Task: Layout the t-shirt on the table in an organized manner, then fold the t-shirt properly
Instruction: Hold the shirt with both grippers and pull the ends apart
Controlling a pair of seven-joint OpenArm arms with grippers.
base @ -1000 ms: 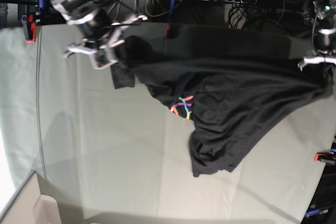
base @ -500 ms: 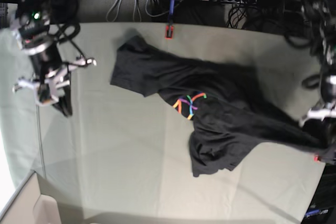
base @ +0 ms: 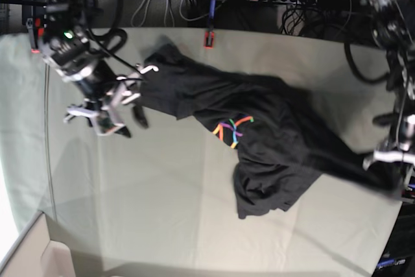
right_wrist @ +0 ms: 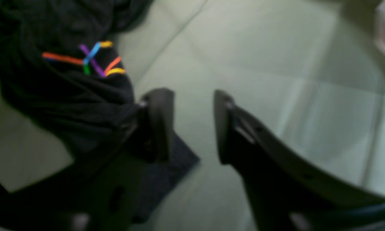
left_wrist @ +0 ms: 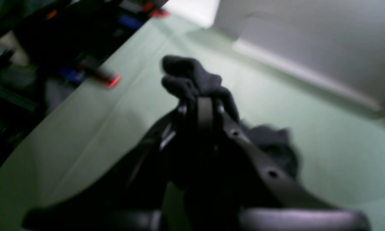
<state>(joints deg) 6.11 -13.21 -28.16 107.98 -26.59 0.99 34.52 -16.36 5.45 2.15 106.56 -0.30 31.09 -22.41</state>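
Layout phase, early. Shirt (base: 259, 134) lies bunched diagonally across the table (base: 162, 212), from far-left corner toward the right edge. Part of the rainbow print (base: 230, 131) shows mid-shirt, lower hem folded over itself. Not flat, sleeves not squared, no folds made. Judgement: whole spread-out + all folding still left.

R gripper (right_wrist: 192, 125): jaws apart, nothing between them; shirt edge sits just beside/under the left finger, cannot tell if touching. In base view it's at the shirt's left end.

L gripper (left_wrist: 205, 109): jaws together, clamped on a wad of shirt fabric poking out past the tips. Base view has it at the table's right edge, shirt corner pulled out toward it.

Containers: none on the table. Pale box-like thing (base: 39, 257) at near-left corner off the table, contents not visible, too unclear to call.
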